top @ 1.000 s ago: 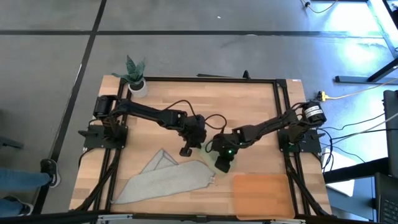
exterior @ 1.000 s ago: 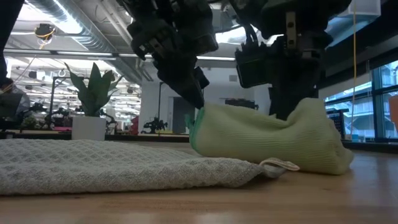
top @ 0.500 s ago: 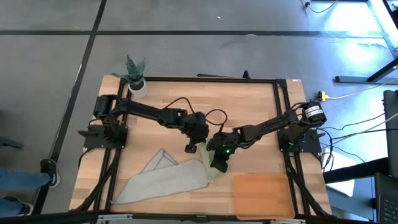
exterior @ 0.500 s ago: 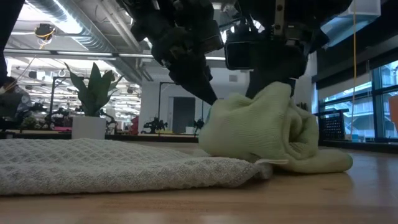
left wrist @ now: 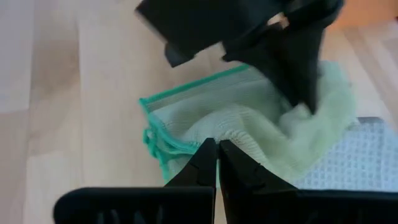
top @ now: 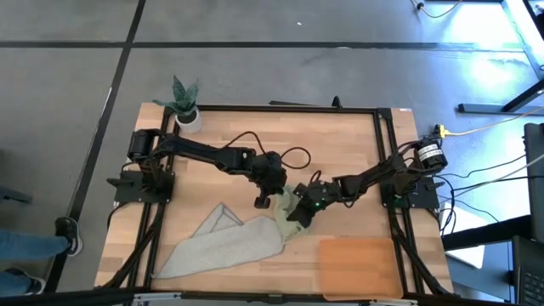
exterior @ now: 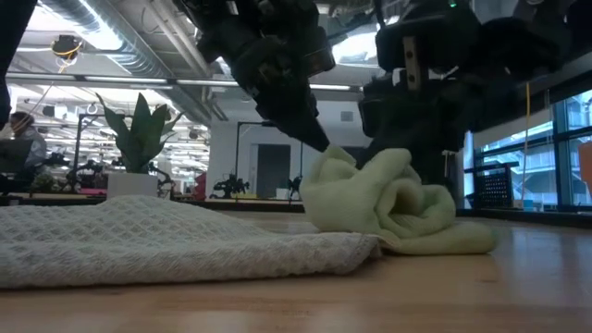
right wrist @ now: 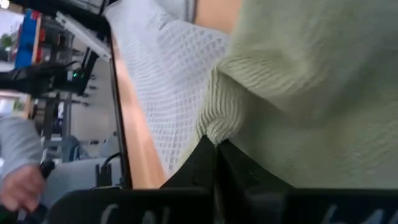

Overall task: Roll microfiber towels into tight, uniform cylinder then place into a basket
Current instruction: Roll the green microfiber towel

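The pale green towel point(top: 287, 206) lies bunched in a heap point(exterior: 388, 199) at mid-table, partly resting on the flat grey towel point(top: 223, 240). My left gripper point(top: 265, 201) reaches it from the left, slanting down, and is shut at its upper left point(exterior: 326, 150). My right gripper point(top: 301, 214) comes from the right and is shut on its other side point(right wrist: 216, 148). The orange-brown basket point(top: 359, 265) sits at the near right with nothing in it. My left gripper pinches a ridge of the green towel point(left wrist: 210, 127), close to the teal hem, at its fingertips. It comes slanting down from the table's left. The cloth rises to a peak at the tips point(exterior: 331, 155) while the rest lies on the table. My right gripper pinches a small fold of the green towel point(right wrist: 217, 129) at its fingertips. It comes slanting down from the table's right. How many layers it has I cannot tell. The bundle below it rests on the table and on the grey towel's edge.
A potted plant point(top: 184, 104) stands at the far left corner. The grey towel point(exterior: 166, 245) spreads over the near left. A dark frame point(top: 382, 144) borders the wooden tabletop. A person's sleeve and hand point(right wrist: 18, 168) show beyond the table.
My right gripper lifted the green towel's right end, tipped over and came down again. The towel, a long lying roll a second ago, has been pushed together into a shorter, crumpled heap. My left gripper shifted slightly toward the right with the towel's hemmed end.
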